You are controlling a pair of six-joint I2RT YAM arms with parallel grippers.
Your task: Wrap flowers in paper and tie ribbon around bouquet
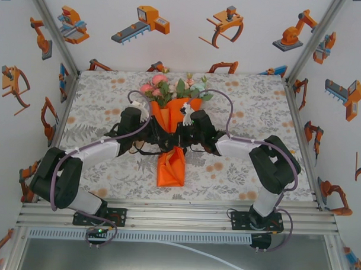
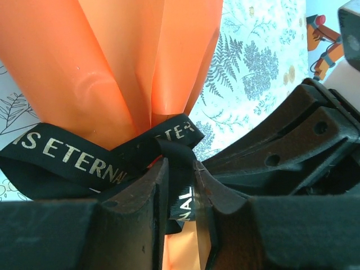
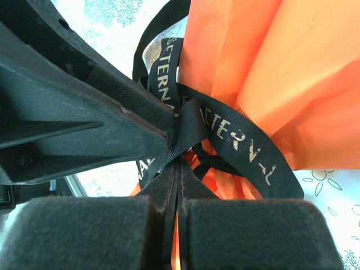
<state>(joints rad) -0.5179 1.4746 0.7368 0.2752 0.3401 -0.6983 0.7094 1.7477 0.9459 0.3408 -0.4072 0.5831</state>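
Both arms reached inward from the near edge and met at the ctr of the table (image 1: 253, 102). The left arm (image 1: 97, 150) ran up and to the right w/ its elbow folded low at the near-left corner. The right arm (image 1: 251, 150) mirrored it, elbow bunched at the near-right. Their wrists came nose to nose across the waist of the bouquet (image 1: 172, 114), one on each side.

The left gripper (image 2: 181, 180) had its jaws drawn close but not fully together, w/ one strand of the ribbon (image 2: 62, 153) running down btwn the fingers and filling the gap (pale letters "NAL" showed on that strand). The right gripper (image 3: 178, 169) had its jaws pressed together on another strand of ribbon, which bunched where it entered them. In both wrist views the black strip w/ "ETERNAL" lettering looped round the gathered neck of the paper (image 1: 171, 169), touching it.

The paper, bright orange, formed a cone lying along the table's mid-line: wide mouth toward the far side, pinched at the waist, flared tail toward the arm bases. In the mouth sat the flowers (image 1: 169, 86), pink, cream and pale green heads w/ leaves, spilling past the rim over the far part of the cloth. Stems were hidden inside the cone.
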